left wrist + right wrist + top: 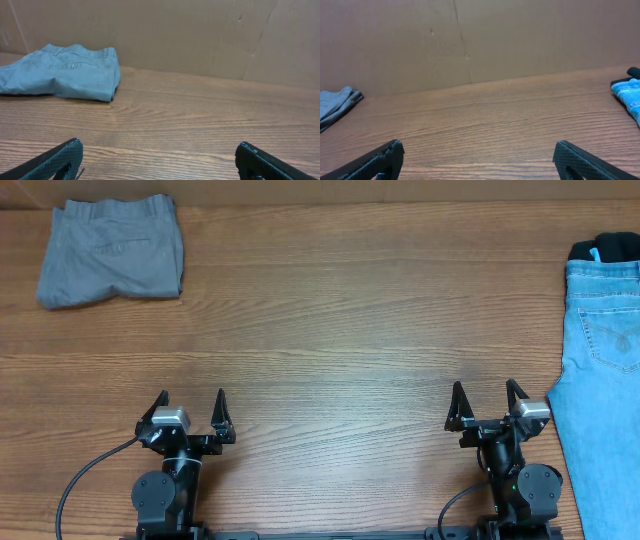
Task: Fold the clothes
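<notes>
The grey shorts [112,252] lie folded at the far left corner of the table, waistband to the back; they also show in the left wrist view [65,72] and at the left edge of the right wrist view [335,104]. The light blue jeans [603,370] lie spread along the right edge, seen also in the right wrist view [627,95]. My left gripper [190,402] is open and empty at the front left, its fingers wide apart in its wrist view [159,150]. My right gripper [486,394] is open and empty at the front right, just left of the jeans, fingers wide apart [477,150].
A black garment [606,246] lies under the jeans' waist at the far right. A brown cardboard wall [200,35] stands behind the wooden table [330,330]. Cables run from both arm bases at the front edge.
</notes>
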